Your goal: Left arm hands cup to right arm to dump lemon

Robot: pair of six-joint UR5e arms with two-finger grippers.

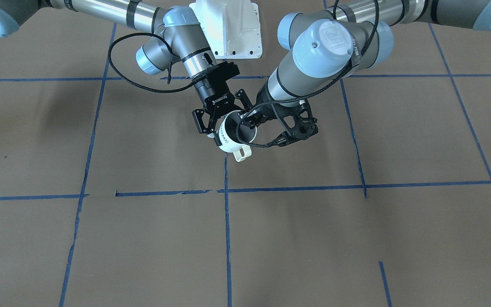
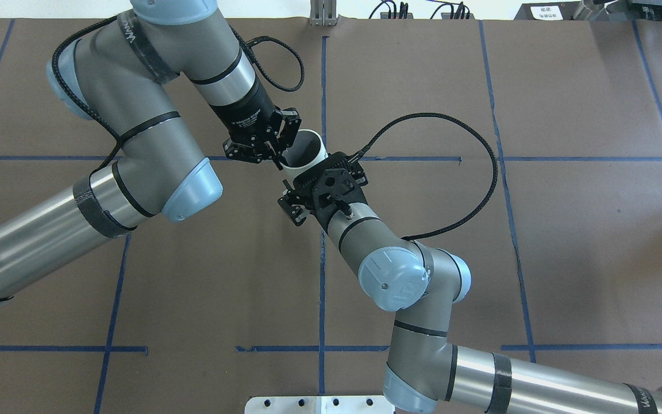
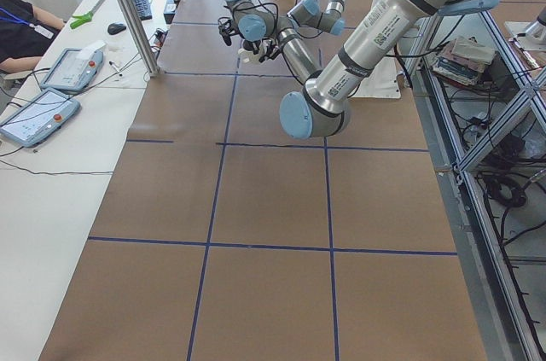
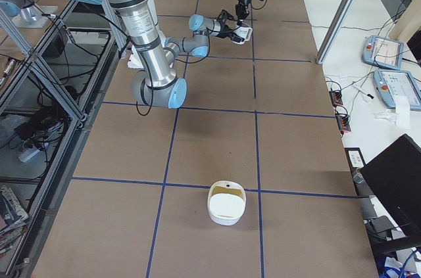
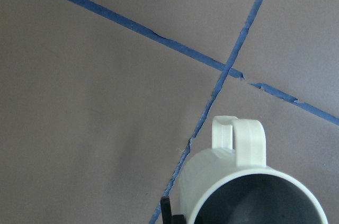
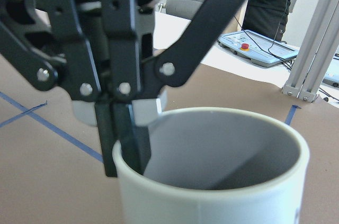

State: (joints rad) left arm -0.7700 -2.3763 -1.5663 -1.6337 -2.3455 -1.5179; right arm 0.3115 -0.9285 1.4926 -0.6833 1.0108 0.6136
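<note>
1. The cup [image 1: 228, 143] is off the table [image 1: 143, 238], mouth roughly upward, held near the middle between the two arms.
2. The left gripper [image 2: 278, 160] is clamped on the cup's rim, pinching the wall from inside and outside; the right wrist view shows this plainly.
3. The right gripper [image 1: 227, 120] has its jaws wide apart on either side of the cup's body and does not seem to press on it yet.
4. The hand-over therefore looks about halfway done: the cup is lifted and offered but not taken.
5. What is left is for the right jaws to close, the left to let go, and the cup to be tipped.
6. The lemon shows in no view, and the cup's grey inside is only partly seen.
</note>
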